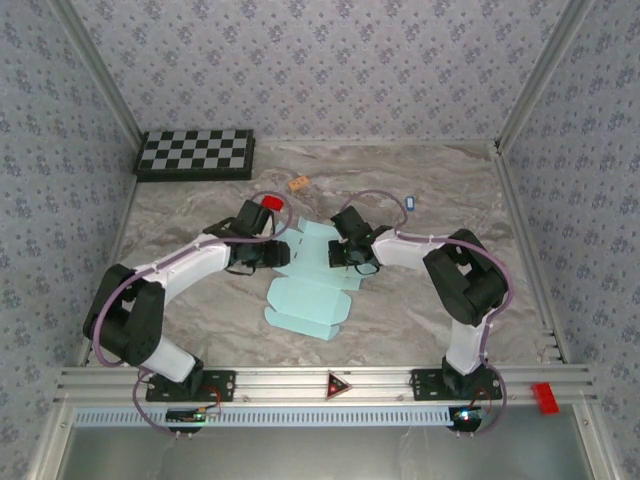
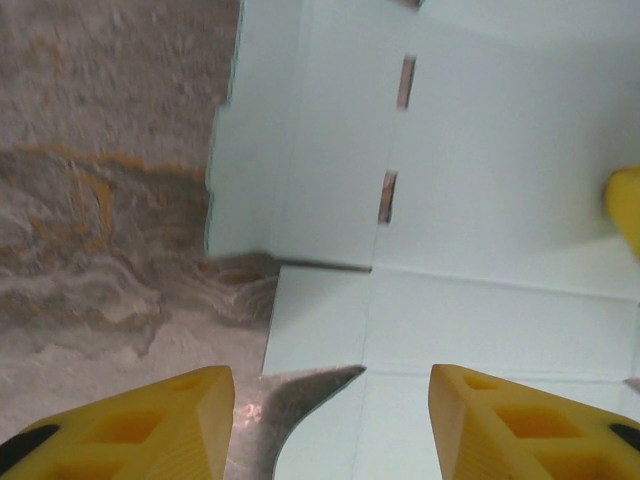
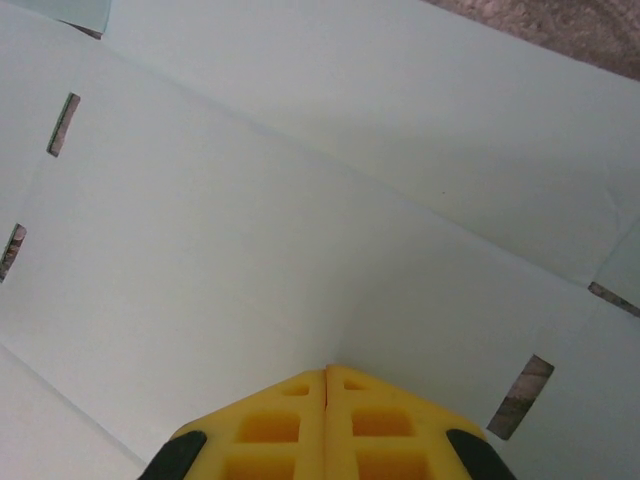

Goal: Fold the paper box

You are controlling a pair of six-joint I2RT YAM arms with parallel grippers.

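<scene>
Right fingers (image 3: 285,425) pinched together, empty, probably pinning the paper box (image 1: 308,290) so my wide-apart, empty left fingers (image 2: 140,425) can fold it.

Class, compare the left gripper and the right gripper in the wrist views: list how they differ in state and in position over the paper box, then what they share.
The left gripper is open wide; the right gripper is shut tight. The left gripper sits at the edge of the paper box, with bare table beneath one side; the right gripper is over the sheet's inner panels, cardboard all around. Both have yellow fingers.
</scene>
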